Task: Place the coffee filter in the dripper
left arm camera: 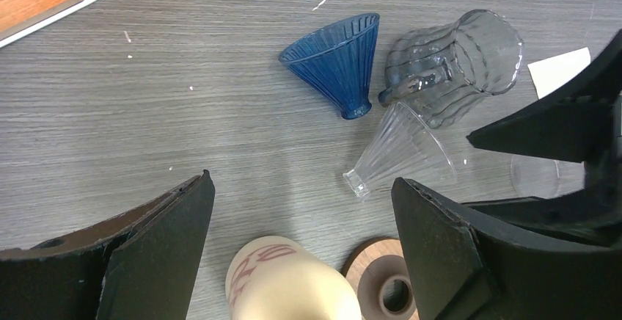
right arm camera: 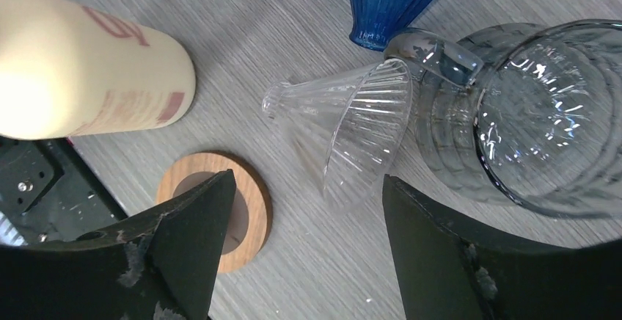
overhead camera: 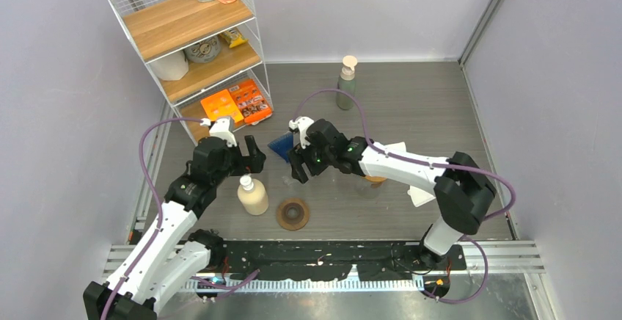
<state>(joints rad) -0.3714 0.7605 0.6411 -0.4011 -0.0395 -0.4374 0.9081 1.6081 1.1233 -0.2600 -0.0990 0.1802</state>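
The white sheet (left arm camera: pixel 559 70) that looks like the coffee filter lies flat on the table (left arm camera: pixel 147 100), well apart from the clear dripper (right arm camera: pixel 345 125), beyond the glass carafe (left arm camera: pixel 455 63); only a corner shows, so I can't be sure of it. The clear dripper lies on its side, its wide mouth against the upright carafe's handle. A blue dripper (left arm camera: pixel 337 59) lies tipped over just beside it. The right gripper (right arm camera: pixel 308 179) hangs right above the clear dripper, jaws spread wide, gripping nothing. A wooden ring (right arm camera: pixel 246 202) and a cream bottle (right arm camera: pixel 81 70) sit near the dripper's narrow end. The left gripper (left arm camera: pixel 301 180) hovers beside the bottle, fully spread and empty.
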